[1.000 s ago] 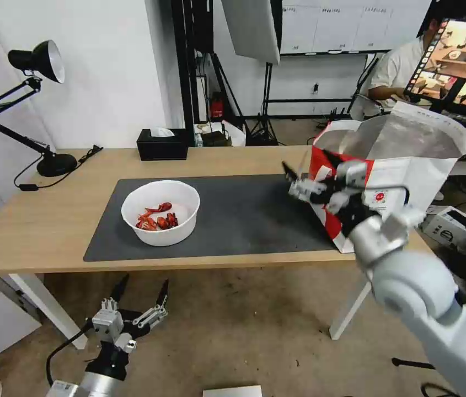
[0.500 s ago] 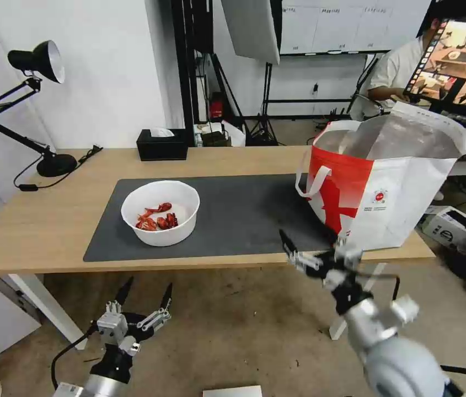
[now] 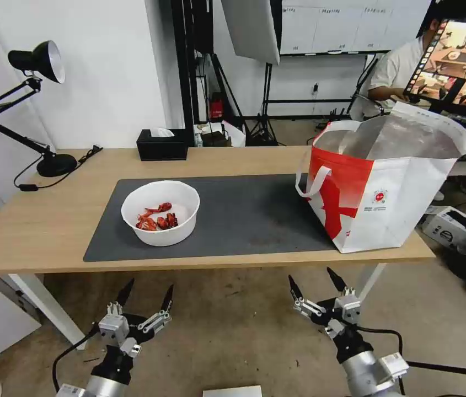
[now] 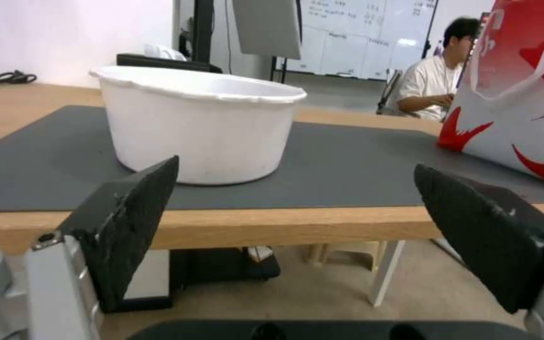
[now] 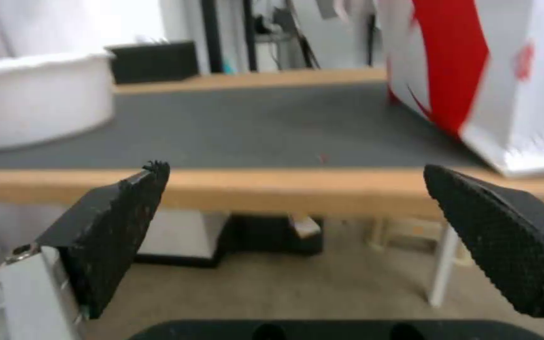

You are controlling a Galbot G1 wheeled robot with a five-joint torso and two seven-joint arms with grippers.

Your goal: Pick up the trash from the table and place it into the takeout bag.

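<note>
- Bowl (image 3: pixel 160 212) of shells sits on the mat, mid-worktop (image 3: pixel 34 231): one item left.
- Bag (image 3: pixel 379 187) stands at the worktop's right end.
- Left tool (image 3: pixel 143 295) and right tool (image 3: pixel 316 284) hang in front of the worktop's edge, both spread, empty.

bowl (image 3: pixel 160 212): white, crayfish shells, on mat | takeout bag (image 3: pixel 379 187): upright, open, table's right end

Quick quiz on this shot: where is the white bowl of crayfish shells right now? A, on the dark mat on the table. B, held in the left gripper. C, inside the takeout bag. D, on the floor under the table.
A: the bowl stands on the dark mat on the table, apart from the takeout bag, while the left gripper and right gripper hang open and empty in front of the table edge.
</note>
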